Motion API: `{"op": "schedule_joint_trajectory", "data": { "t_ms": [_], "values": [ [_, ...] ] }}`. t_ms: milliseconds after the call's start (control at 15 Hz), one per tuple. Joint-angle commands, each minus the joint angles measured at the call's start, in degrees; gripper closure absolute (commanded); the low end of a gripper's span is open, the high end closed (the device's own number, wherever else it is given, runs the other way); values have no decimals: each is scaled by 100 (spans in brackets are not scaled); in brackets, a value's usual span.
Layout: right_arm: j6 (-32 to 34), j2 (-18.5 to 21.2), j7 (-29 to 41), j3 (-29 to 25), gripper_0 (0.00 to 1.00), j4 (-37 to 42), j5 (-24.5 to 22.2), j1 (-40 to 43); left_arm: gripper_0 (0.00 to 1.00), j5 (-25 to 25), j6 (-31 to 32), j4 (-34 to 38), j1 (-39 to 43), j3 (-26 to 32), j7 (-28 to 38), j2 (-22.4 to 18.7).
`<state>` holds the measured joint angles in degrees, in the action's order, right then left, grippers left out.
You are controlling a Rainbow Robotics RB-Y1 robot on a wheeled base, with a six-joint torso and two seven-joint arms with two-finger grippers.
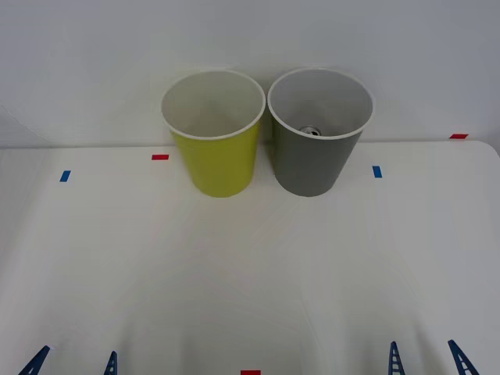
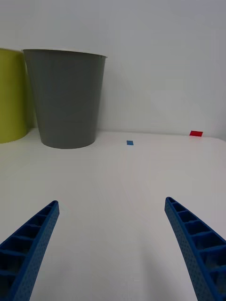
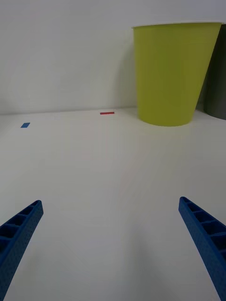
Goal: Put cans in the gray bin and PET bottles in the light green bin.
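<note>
One can (image 1: 312,131) sits inside the gray bin (image 1: 312,168); light green bin (image 1: 219,164) looks empty. Your left gripper (image 1: 72,364) and right gripper (image 1: 428,361) are spread, low over the worktop (image 1: 250,273). Reach carelessly and you topple a bin.

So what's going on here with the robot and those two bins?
Nothing is being handled right now. Both the left gripper and right gripper rest open at the near edge of the table. A can already lies inside the gray bin; the light green bin stands beside it.
</note>
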<state>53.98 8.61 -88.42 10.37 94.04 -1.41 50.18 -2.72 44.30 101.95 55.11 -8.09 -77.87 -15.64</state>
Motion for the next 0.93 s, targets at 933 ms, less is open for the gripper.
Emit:
{"op": "schedule_joint_trajectory", "data": {
  "t_ms": [933],
  "values": [
    [-1, 0, 0, 0, 23, 0, 0, 0, 0, 0, 0, 0, 0, 0, 0, 0]
  ]
}}
